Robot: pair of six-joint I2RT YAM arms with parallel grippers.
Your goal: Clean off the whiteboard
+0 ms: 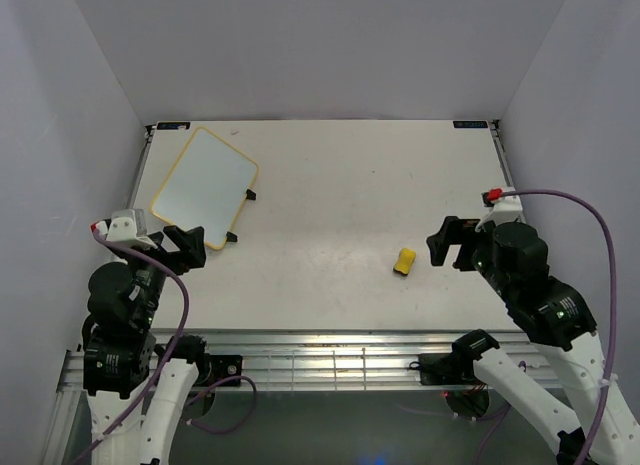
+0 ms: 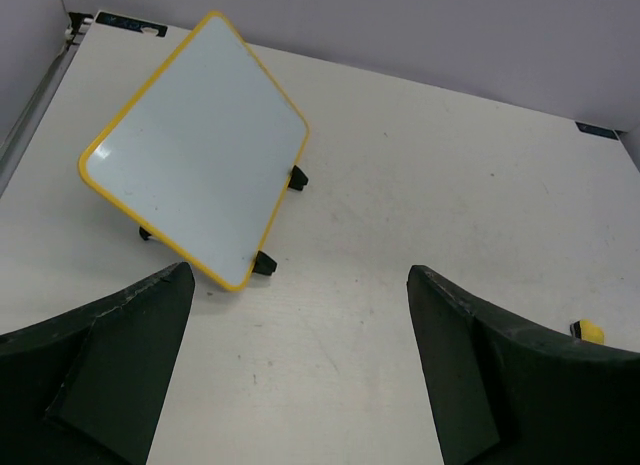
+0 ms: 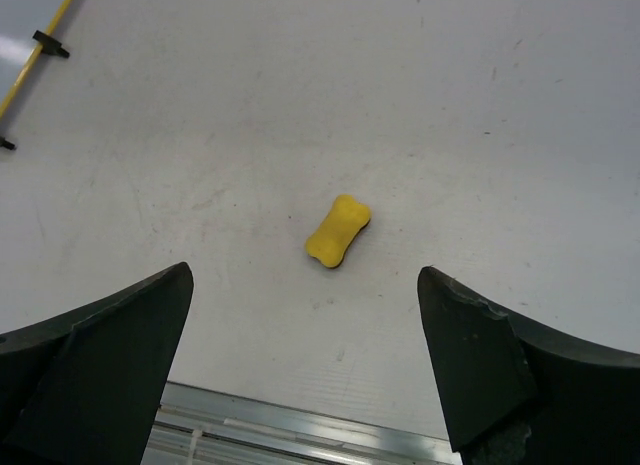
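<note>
- Whiteboard (image 1: 204,186): upper left of the top view, on the table (image 1: 340,185), near the far left corner. It is turned at an angle to the table edges.
- Yellow frame with rounded corners; the surface reads plain white in the left wrist view (image 2: 195,145).
- Small black feet (image 2: 297,177) stick out along its right and lower edges. I cannot tell whether the board lies flat or is propped slightly.
- Left gripper (image 1: 185,245): left of the frame, just below the board's near corner and not touching it. Its claw is spread wide (image 2: 300,285), with bare table between the fingers and nothing pinched.
- Eraser (image 1: 404,261): a small yellow block with a dark underside, right of centre and well apart from the board.
- Right gripper (image 1: 452,243): right of the frame, just beside the eraser but apart from it. Its claw is also spread (image 3: 305,273) and holds nothing.
- Right wrist view: the eraser (image 3: 338,231) lies on the table beyond the finger gap, and a strip of the board (image 3: 22,25) shows at upper left.
- Left wrist view: a sliver of the eraser (image 2: 587,331) shows at the right edge, above the right finger.
</note>
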